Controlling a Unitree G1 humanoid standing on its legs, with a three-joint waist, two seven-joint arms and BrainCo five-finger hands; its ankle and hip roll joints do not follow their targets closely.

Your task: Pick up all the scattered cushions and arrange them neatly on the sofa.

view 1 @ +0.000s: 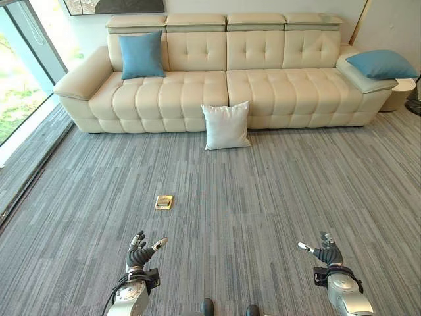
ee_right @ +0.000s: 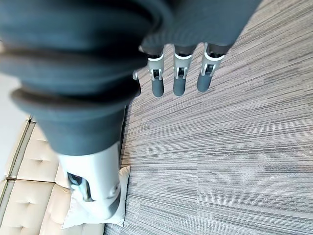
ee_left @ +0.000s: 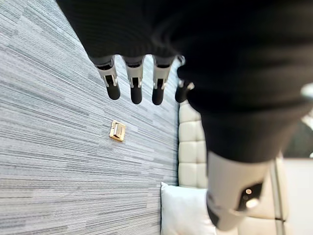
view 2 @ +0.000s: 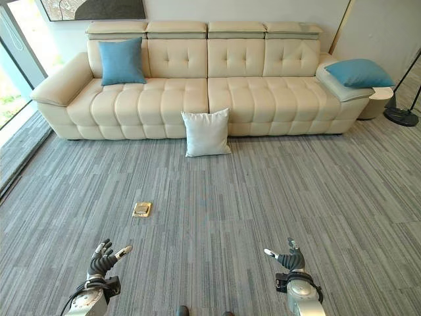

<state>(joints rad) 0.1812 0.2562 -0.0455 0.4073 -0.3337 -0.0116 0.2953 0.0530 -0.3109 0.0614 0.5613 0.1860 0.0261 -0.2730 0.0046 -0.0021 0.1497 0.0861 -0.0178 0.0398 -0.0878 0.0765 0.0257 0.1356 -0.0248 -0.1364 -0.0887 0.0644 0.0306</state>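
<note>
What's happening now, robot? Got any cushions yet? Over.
Left hand and right hand open, empty. White cushion on floor, leaning on sofa; two blue cushions already up. Small brass floor plate ahead.

White cushion point(ee_right: 80, 215): partly hidden behind the right hand's thumb point(ee_right: 95, 181) in the right wrist view, and cut by the edge in the left wrist view. Wall picture point(view 1: 115, 6): top cut off. Floor lamp point(view 2: 402, 113): base and pole visible, head out of view. Brass floor item point(view 1: 164, 201): looks like a floor outlet.
</note>
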